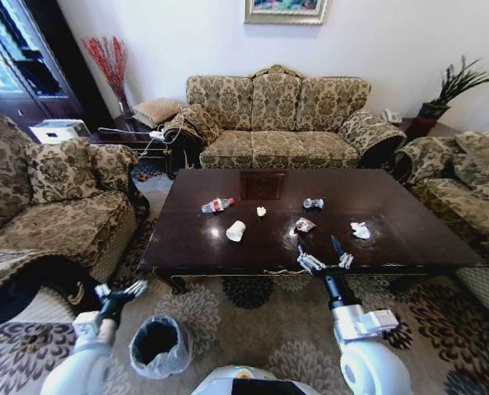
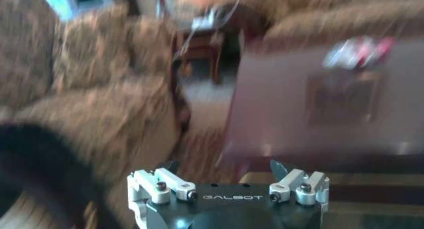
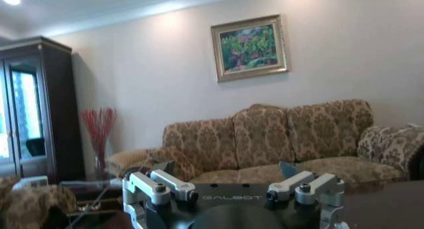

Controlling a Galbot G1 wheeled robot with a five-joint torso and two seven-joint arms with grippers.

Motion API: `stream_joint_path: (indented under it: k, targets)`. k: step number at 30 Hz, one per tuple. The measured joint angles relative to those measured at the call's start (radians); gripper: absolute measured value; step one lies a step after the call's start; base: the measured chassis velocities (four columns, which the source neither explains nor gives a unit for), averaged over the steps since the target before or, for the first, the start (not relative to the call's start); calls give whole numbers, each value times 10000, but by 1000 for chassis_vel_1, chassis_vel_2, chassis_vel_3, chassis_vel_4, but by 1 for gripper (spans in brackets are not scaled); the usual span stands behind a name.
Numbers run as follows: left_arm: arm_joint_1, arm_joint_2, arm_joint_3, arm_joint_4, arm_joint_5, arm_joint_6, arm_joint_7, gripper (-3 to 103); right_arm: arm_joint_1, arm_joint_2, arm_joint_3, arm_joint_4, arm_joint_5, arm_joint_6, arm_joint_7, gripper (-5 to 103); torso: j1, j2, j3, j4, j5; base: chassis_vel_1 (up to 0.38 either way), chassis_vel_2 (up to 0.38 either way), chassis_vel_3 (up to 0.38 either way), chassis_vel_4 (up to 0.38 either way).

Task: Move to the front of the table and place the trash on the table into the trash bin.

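Floral sofa (image 1: pixel 279 115), framed painting (image 3: pixel 250 47), patterned carpet (image 1: pixel 253 325), dark cabinet (image 3: pixel 36 107), perhaps glass-fronted

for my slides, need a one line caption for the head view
Right end effector open at the table edge near scattered trash; trash bin on the carpet.

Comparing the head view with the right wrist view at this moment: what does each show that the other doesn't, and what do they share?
Head view alone: the table's whole top with the trash, namely a plastic bottle, a paper cup, a crumpled tissue and wrappers; the trash bin on the carpet by the left gripper, which hangs open off the table's left end.

Right wrist view alone: the ceiling.

Shared: the right gripper, open at the table's near edge, the patterned sofa, the framed painting and the red twigs.
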Motion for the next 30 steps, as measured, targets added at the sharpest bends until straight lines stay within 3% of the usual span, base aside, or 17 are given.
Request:
stream_joint_path:
  k: [2, 4, 8, 16, 20, 25, 27, 30]
  targets:
    - [-3, 129, -12, 326, -133, 8, 5, 95, 72, 1, -3, -53, 111, -31, 0, 100, 0, 0, 1, 1, 1, 0, 0, 0, 0]
    - [-33, 482, 130, 1386, -550, 15, 33, 95, 333, -2, -69, -251, 316, -201, 60, 100, 0, 0, 0, 1, -7, 0, 0, 0, 0]
    - [33, 852, 449, 2104, -1099, 244, 246, 94, 790, 16, -423, -570, 145, -384, 91, 100, -3, 1, -2, 1, -4, 0, 0, 0, 0]
    - [87, 1596, 897, 3235, -1441, 546, 540, 95, 1297, -209, -527, -768, 132, -982, 76, 100, 1, 0, 0, 2, 1, 0, 0, 0, 0]
    - [-327, 1856, 1340, 4282, -1416, 768, 765, 95, 1540, -162, -543, -1031, 152, -1059, 56, 100, -2, 0, -1, -2, -3, 0, 0, 0, 0]
    - [-969, 1853, 1953, 5358, -930, 653, 829, 94, 1687, 82, -747, -1369, 128, -1077, 53, 100, 0, 0, 0, 3, -1, 0, 0, 0, 0]
    - [-1226, 1862, 2202, 5692, -703, 452, 1056, 94, 1660, 173, -760, -1453, 119, -1068, 52, 100, 0, 0, 0, -1, 0, 0, 0, 0, 0]
    - [-1575, 1797, 2582, 6222, 80, -269, 1938, 94, 1582, 270, -746, -1601, 119, -982, 50, 100, -1, 0, 0, -1, 1, 0, 0, 0, 0]
